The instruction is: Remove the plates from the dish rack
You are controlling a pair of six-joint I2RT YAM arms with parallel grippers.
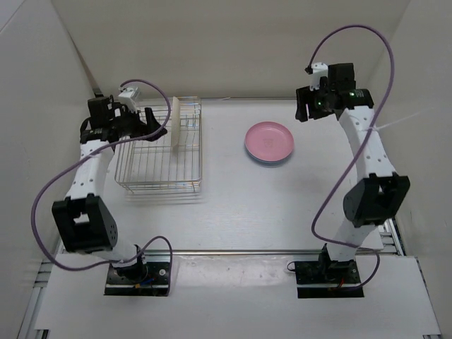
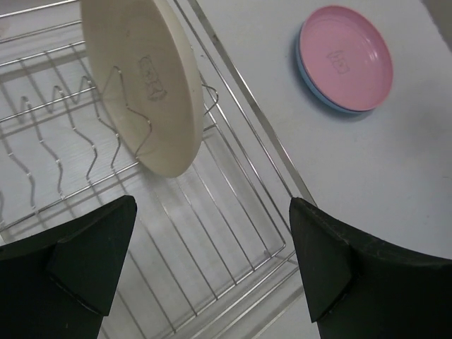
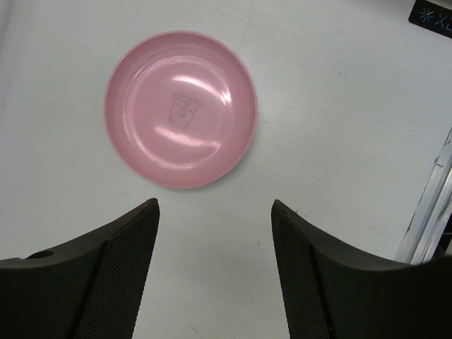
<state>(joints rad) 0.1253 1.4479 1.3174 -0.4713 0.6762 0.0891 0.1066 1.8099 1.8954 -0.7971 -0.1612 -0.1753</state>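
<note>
Just ahead of the left tool (image 2: 212,244) stands the cream plate (image 2: 145,88).

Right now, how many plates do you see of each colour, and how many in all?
Pink plate, on the table: 1
Light blue plate, under the pink one: 1
Cream plate, upright in the rack: 1
Total: 3

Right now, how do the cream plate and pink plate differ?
The cream round plate stands on edge; the pink round plate lies flat. The cream one sits in the silver wire rack; the pink one tops a light blue plate outside it. Both are round, shallow.
</note>
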